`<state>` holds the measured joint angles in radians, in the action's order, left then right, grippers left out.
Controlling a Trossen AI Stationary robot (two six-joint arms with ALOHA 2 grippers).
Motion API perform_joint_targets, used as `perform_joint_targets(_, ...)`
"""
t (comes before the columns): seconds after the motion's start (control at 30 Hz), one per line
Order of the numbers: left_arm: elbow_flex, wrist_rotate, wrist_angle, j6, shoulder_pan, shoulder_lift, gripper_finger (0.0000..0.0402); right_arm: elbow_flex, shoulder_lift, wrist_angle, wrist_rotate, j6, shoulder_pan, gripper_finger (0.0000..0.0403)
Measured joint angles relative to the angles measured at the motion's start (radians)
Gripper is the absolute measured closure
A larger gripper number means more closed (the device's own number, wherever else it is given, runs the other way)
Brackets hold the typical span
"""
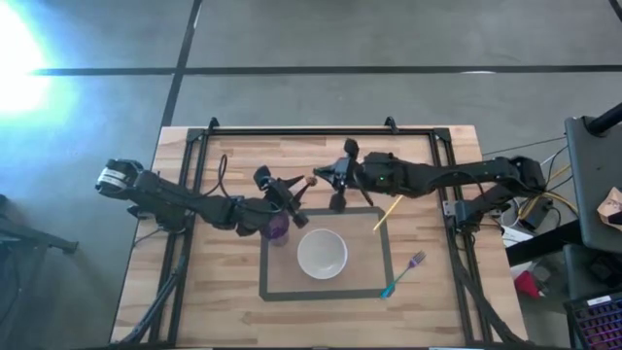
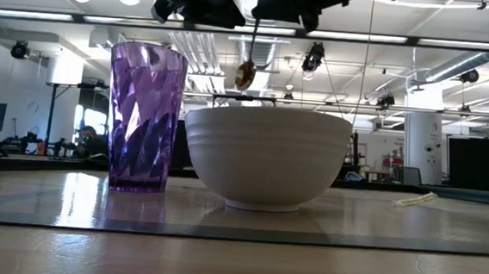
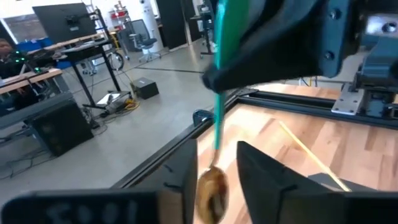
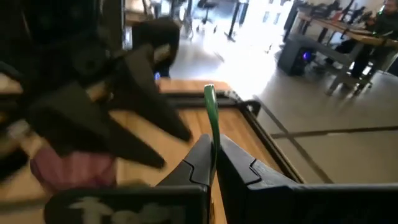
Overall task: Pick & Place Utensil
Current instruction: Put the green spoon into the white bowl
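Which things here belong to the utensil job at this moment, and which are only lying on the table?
In the job:
- spoon
- right gripper, shut on the spoon's green handle
- left gripper, fingers open beside the handle

Not in use now:
- purple cup
- white bowl
- fork
- yellow stick

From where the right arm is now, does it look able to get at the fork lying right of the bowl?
Probably yes for reach: the fork lies in the open on the table's right side, with nothing over it. But the right gripper is shut on a green-handled spoon, so it would have to release that first.
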<state>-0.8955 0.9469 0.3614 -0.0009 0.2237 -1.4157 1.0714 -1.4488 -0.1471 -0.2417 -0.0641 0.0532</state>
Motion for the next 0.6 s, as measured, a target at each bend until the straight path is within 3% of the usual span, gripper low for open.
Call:
perform_joint_targets(0.23, 0.000, 0.000, -0.004, -0.002, 0.000, 0.021, 0.0235, -0.001, 0.139, 0.203, 0.000, -0.068, 0.005, 0.0394)
perform_joint_targets(0.47, -0.002, -0.033, -0.043, -0.039, 0.000, 0.064, 0.0232, -0.020, 0.298, 0.338, 0.003, -0.096, 0.008, 0.0394)
perform_joint_targets(0.6, -0.002, -0.116, -0.083, -0.075, -0.002, 0.096, 0.0234, -0.060, 0.378, 0.380, 0.007, -0.101, 0.007, 0.0394)
